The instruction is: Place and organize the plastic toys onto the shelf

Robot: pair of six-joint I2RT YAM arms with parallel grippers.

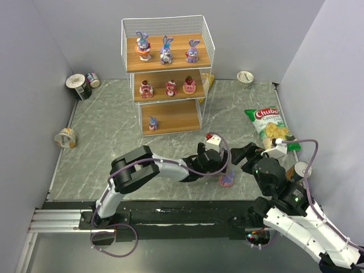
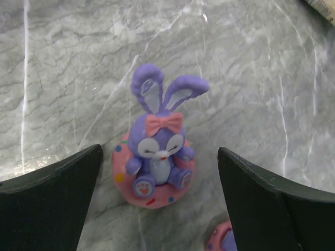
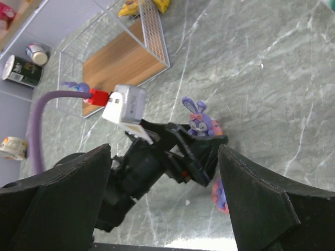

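A purple bunny [image 2: 157,159] with a pink bow sits upright in a pink ring base on the marble table. It stands between the wide-apart fingers of my left gripper [image 2: 159,151], touching neither, so that gripper is open. A second toy [image 2: 224,239] peeks in at the bottom edge. The right wrist view shows the bunny [image 3: 201,123] just past the left gripper's tip and the other toy [image 3: 220,194] lower down. My right gripper [image 3: 165,150] is open and empty, just right of the left one [image 1: 220,166]. The shelf [image 1: 128,40] holds three bunnies, three pink-red figures and one tiny purple toy [image 1: 152,123].
A green-red chip bag [image 1: 270,128] lies at the right. Cans [image 1: 79,85] stand at the back left, and a tipped cup [image 1: 66,137] lies at the left wall. Another cup [image 1: 245,76] sits at the back right. A yellow packet [image 1: 208,80] lies behind the shelf.
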